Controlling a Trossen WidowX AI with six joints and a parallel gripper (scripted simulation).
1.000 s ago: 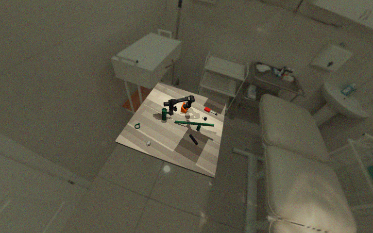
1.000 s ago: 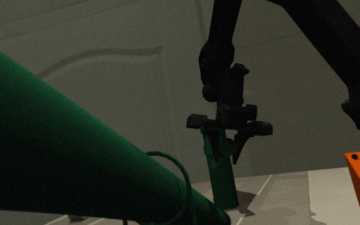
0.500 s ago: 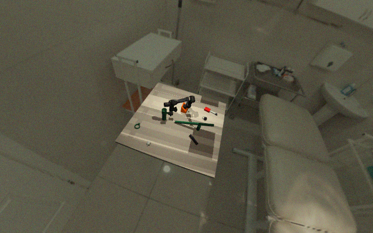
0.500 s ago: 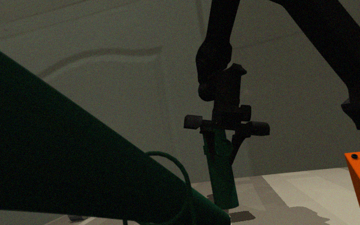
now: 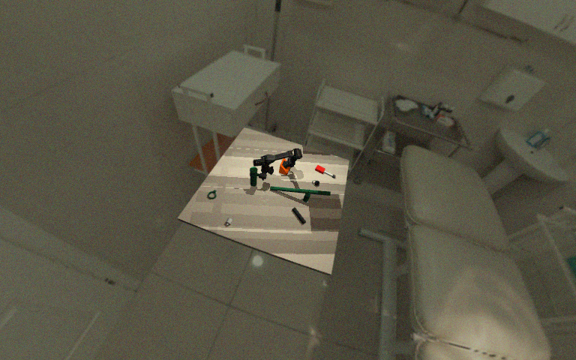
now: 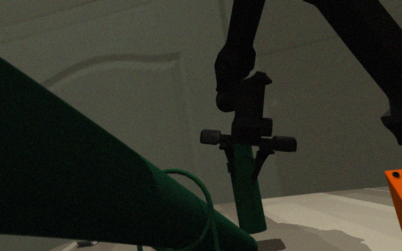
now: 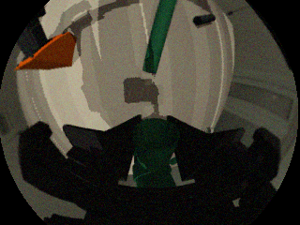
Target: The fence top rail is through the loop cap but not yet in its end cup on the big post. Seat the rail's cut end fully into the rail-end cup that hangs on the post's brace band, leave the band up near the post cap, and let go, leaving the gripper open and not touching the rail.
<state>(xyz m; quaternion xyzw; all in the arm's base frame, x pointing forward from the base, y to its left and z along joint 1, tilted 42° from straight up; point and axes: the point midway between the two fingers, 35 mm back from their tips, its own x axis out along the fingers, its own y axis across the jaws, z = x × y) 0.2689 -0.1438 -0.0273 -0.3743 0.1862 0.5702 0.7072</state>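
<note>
The green big post (image 5: 253,178) (image 6: 248,207) stands upright on the table (image 5: 263,241). My gripper (image 5: 265,172) (image 6: 242,177) (image 7: 154,118) reaches down over the post's top and is shut on the green rail-end cup (image 7: 152,157) that hangs there; the fingers and the dark hide the cup and the band in the top and exterior views. The green top rail (image 5: 299,190) (image 6: 74,177) (image 7: 164,19) lies through the loop cap (image 5: 306,197) (image 6: 204,189). In the wrist view the rail's cut end stops short of the cup, with a gap between them.
An orange block (image 5: 283,168) (image 6: 395,183) (image 7: 52,52) sits beside the arm's base. On the table lie a red-handled tool (image 5: 321,169), a black cylinder (image 5: 298,215), a green ring (image 5: 212,192) and a small grey part (image 5: 228,220). A cabinet, carts and a couch surround the table.
</note>
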